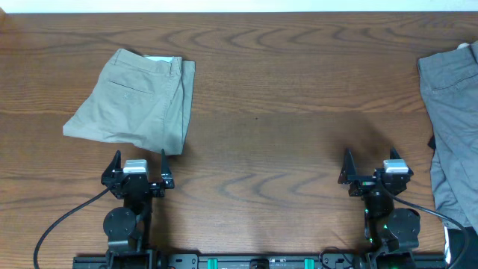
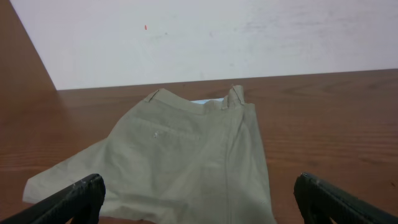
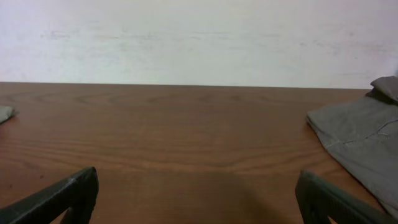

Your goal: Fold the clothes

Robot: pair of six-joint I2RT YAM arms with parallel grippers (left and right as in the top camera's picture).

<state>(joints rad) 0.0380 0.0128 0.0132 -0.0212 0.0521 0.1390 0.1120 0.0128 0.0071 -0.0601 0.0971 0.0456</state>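
Both arms sit parked at the near edge of the table (image 1: pixel 284 97), so you're between grabs. Your left gripper (image 1: pixel 140 157) and right gripper (image 1: pixel 371 161) are each spread wide, holding nothing. Just ahead of the left one lie the khaki trousers (image 1: pixel 138 104), bundled compact with the waistband at the far end, so that pair looks done to me. The grey trousers (image 1: pixel 452 112) sprawl off to the right, partly out of view. Probably your next job, and nothing's in the way.

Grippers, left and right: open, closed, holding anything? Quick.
Left gripper: open, holding nothing; khaki trousers lie just ahead of it.
Right gripper: open, holding nothing; only table between its fingers.
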